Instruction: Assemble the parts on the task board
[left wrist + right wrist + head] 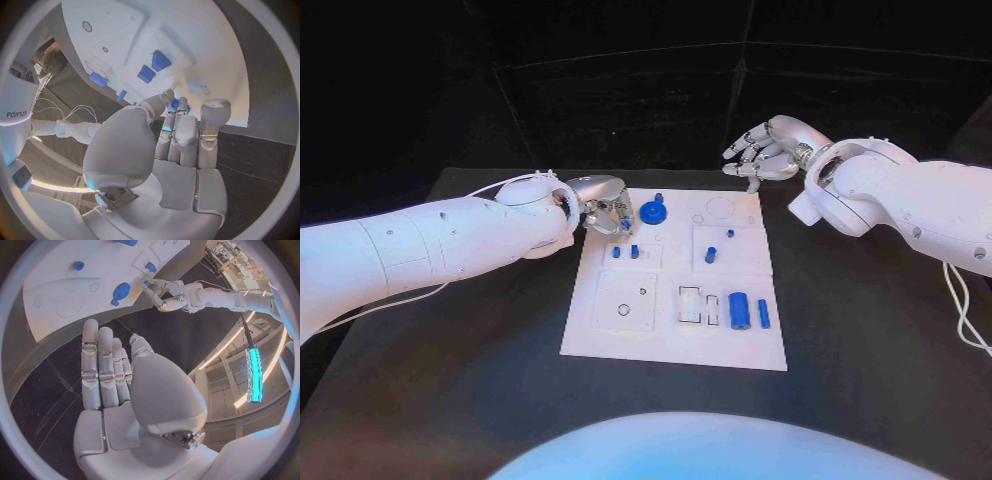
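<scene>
Lying in the middle of the black bench [473,370], the white task board [678,345] carries small blue parts in several spots: a round blue disc with a knob [655,212] toward its far edge at about 11 o'clock, two short blue pegs [626,252] just nearer than that, a blue peg [710,255] with a smaller one [730,233] beyond it at about 1 o'clock, and a thick blue cylinder [738,305] beside a thin blue bar [763,313] at about 4 o'clock. The left hand [599,205] reaches over the board's far left corner, at 10 o'clock from the board's middle, its fingers [177,131] bent down close beside the round disc; in the left wrist view a bit of blue shows between the fingertips, but whether the hand grips it cannot be told from the pictures. The right hand [764,148] hangs above the bench just past the board's far right corner, at about 1 o'clock, holding nothing, with its fingers [100,365] stretched out side by side and apart from the thumb. In the right wrist view the round disc lies on the board close to the left hand's fingertips.
</scene>
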